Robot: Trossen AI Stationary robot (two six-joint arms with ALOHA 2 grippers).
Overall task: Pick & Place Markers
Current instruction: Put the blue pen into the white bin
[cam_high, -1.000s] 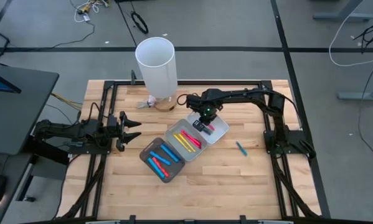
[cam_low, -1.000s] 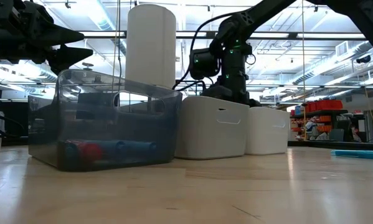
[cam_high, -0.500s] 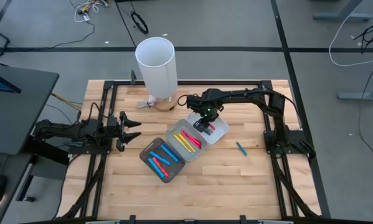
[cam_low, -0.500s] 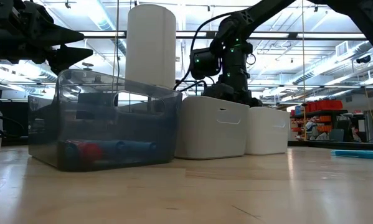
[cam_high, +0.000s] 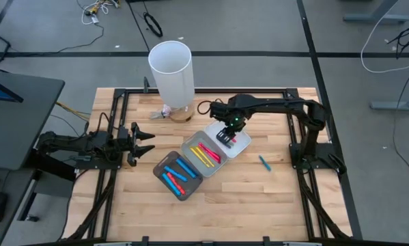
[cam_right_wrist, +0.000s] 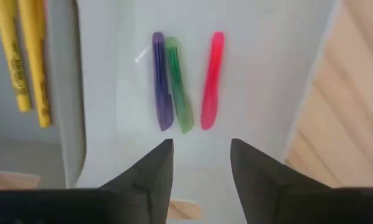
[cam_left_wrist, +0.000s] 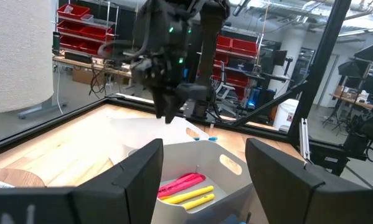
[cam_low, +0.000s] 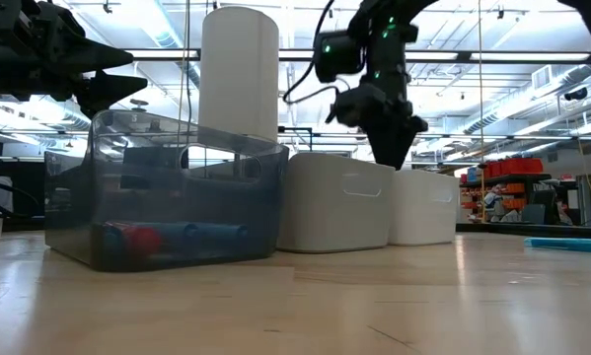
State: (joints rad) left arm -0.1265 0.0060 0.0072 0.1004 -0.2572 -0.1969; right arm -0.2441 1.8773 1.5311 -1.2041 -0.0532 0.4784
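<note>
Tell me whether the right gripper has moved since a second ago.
Yes. The right gripper has risen: in the low view it now hangs clear above the white tray's rim, open and empty, where it earlier reached down behind it.

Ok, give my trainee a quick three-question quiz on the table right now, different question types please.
1. True or false: the right pincer holds a marker.
2. Which markers lie in the white tray below the right pincer? A) purple, green, pink B) two yellow C) blue and red
3. Fill in: one blue marker lies loose on the ____.

Key
1. False; it hangs open and empty above the tray.
2. A: purple marker, green marker, pink marker.
3. Table.
</note>
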